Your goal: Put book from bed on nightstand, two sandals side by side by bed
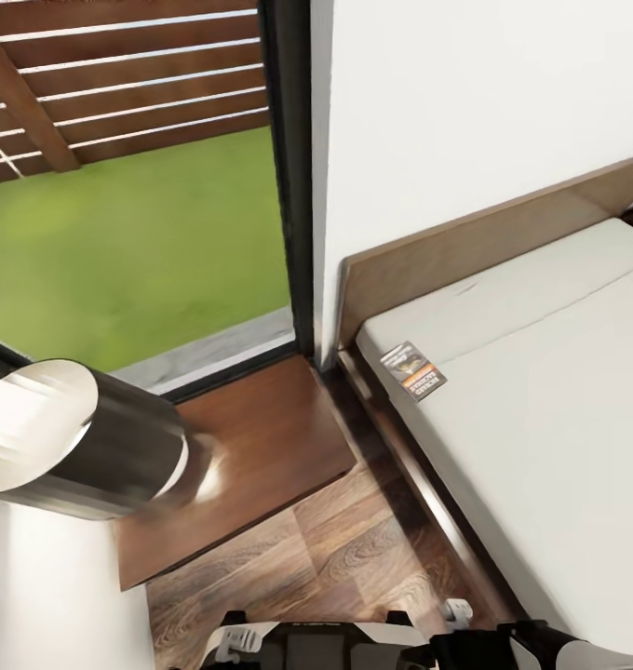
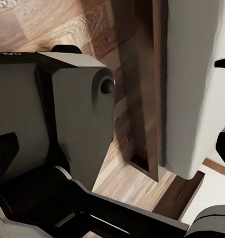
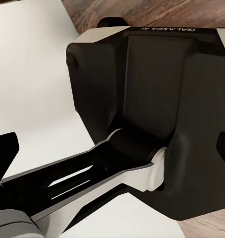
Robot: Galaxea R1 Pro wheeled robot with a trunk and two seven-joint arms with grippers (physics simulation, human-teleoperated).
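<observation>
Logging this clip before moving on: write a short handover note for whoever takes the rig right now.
Grippers: in both wrist views fingertips show at the frame edges, spread wide apart with nothing between them, so both read as open.
Book: lying flat on the bed, on the mattress corner near the headboard.
Nightstand: beside the bed under the window, carrying a lamp.
Done: nothing yet.
Left: move the book to the nightstand; find the sandals and pair them beside the bed.

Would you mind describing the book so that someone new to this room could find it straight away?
Start at the bed, whose white mattress runs along the wall right of the tall window. Follow it to the corner nearest the window, just below the wooden headboard; the book lies flat there, close to the mattress edge. It is a thin dark paperback with an orange band, lying on plain white.
</observation>
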